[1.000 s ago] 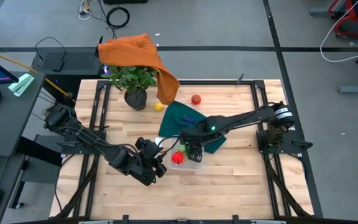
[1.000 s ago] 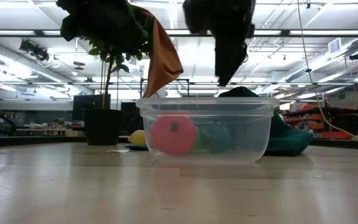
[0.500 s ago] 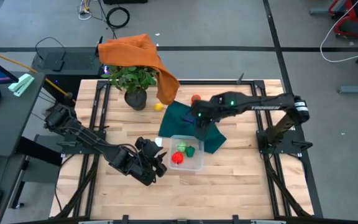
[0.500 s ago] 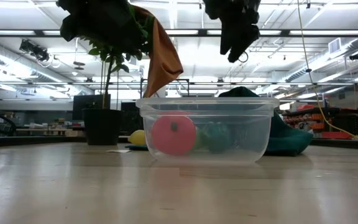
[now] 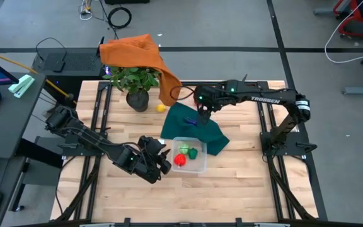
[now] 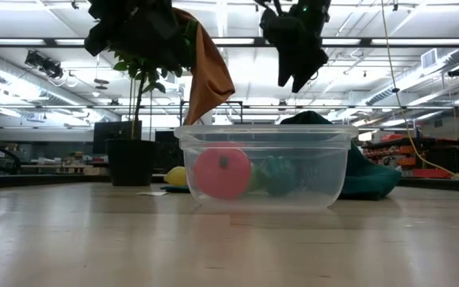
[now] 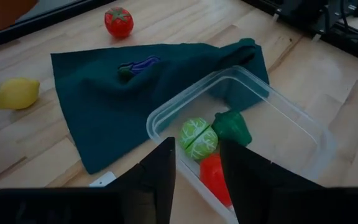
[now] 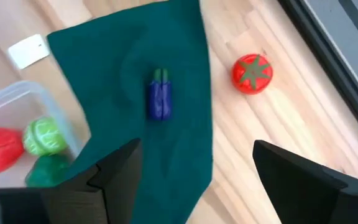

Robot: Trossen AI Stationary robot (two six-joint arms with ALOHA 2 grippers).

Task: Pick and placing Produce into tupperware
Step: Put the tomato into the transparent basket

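- Right claw [image 5: 198,108] hangs above the far end of the dark green cloth [image 5: 191,126], fingers spread wide, nothing between them (right wrist view shows a big gap).
- Key relation: the dark blue piece [image 8: 160,99] lies on the cloth almost straight under/ahead of that claw, about centred in the gap between its fingers. It's an elongated piece w/ a green stem end; long axis runs roughly along the claw's forward line, so the fingers sit either side of its narrow width. My read: a drop w/ little or no wrist turn would fit.
- Red tomato [image 8: 252,73] sits on bare desk [image 5: 232,183] just off the cloth's far edge, to one side of the blue piece, near the right claw too.
- Yellow lemon [image 5: 161,108] is on the desk between plant pot [image 5: 138,100] and cloth, apart from both claws.
- Tupperware [image 5: 201,163] sits at the cloth's near corner, already holding three: red piece [image 5: 180,159], pale green cabbage-like ball [image 7: 199,138], darker green piece [image 7: 232,126].
- Left claw [image 5: 162,161] is parked just beside the tupperware's left side, fingers parted, empty; looks like it's waiting.
- Nearer arm for blue piece & tomato: right, clearly. Left is well apart from both.
- Est. progress: three in, three out.
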